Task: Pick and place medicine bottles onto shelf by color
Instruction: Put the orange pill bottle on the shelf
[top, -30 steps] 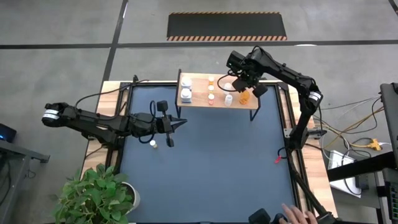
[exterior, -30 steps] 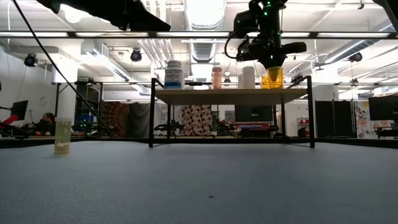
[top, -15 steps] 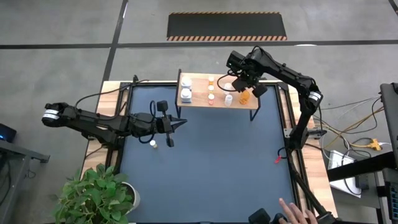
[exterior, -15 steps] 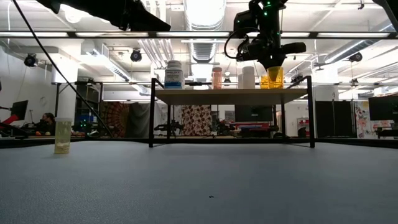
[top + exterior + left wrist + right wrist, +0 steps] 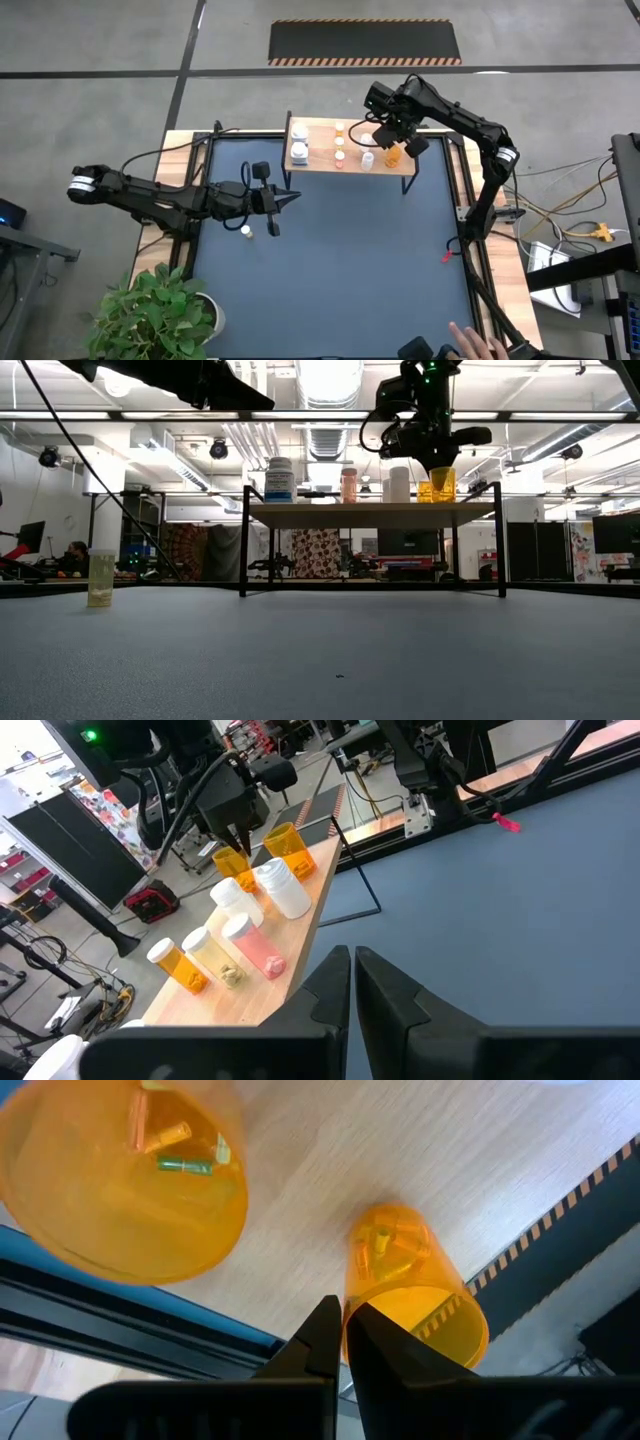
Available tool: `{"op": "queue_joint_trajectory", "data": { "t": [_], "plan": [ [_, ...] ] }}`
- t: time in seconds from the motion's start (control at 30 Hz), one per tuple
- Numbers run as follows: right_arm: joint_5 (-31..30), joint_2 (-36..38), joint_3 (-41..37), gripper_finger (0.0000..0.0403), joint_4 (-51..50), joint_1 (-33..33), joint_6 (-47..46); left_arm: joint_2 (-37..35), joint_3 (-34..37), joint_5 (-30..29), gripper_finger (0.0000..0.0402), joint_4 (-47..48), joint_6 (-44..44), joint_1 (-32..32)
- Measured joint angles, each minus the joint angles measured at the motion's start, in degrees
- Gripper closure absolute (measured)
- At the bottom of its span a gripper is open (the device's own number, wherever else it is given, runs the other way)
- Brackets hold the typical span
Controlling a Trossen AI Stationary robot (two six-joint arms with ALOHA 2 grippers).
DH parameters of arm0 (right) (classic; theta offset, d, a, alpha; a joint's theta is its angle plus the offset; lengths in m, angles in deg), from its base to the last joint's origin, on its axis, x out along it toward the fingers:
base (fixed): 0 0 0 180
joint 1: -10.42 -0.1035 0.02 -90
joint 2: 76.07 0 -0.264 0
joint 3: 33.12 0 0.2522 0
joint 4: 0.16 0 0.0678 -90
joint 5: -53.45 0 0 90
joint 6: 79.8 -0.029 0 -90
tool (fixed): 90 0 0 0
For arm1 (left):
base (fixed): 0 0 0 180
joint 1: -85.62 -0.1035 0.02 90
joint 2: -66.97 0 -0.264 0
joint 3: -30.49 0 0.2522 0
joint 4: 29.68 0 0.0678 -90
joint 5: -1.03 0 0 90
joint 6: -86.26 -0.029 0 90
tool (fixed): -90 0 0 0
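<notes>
On the shelf [image 5: 350, 160], at the far edge of the table [image 5: 330, 270]: medicine bottles [image 5: 240, 935], white ones and orange ones, standing in a loose row, with two open orange bottles at the right end; one further small bottle [image 5: 245, 231] stands on the blue mat near the left side. Right gripper [image 5: 395, 140] hangs over the shelf's right end, fingers closed and empty, tips just above an open orange bottle [image 5: 410, 1290]. Left gripper [image 5: 290, 199] hovers over the table near the shelf's left end, fingers closed, holding nothing.
</notes>
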Motion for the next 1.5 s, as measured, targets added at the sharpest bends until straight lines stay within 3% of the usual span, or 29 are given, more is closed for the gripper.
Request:
{"op": "queue_joint_trajectory", "data": {
  "t": [1.0, 1.5],
  "plan": [
    [0.31, 0.0, 0.0, 0.0393, -0.19, 0.0, -0.46, 0.0, 0.0, 0.0, 0.04, 0.02, 0.0, 0.0],
    [0.4, 0.0, -0.09, 0.0307, 0.22, 0.0, -3.06, 0.0, 0.0, -0.01, 0.04, 0.02, 0.0, 0.0]
  ]
}}
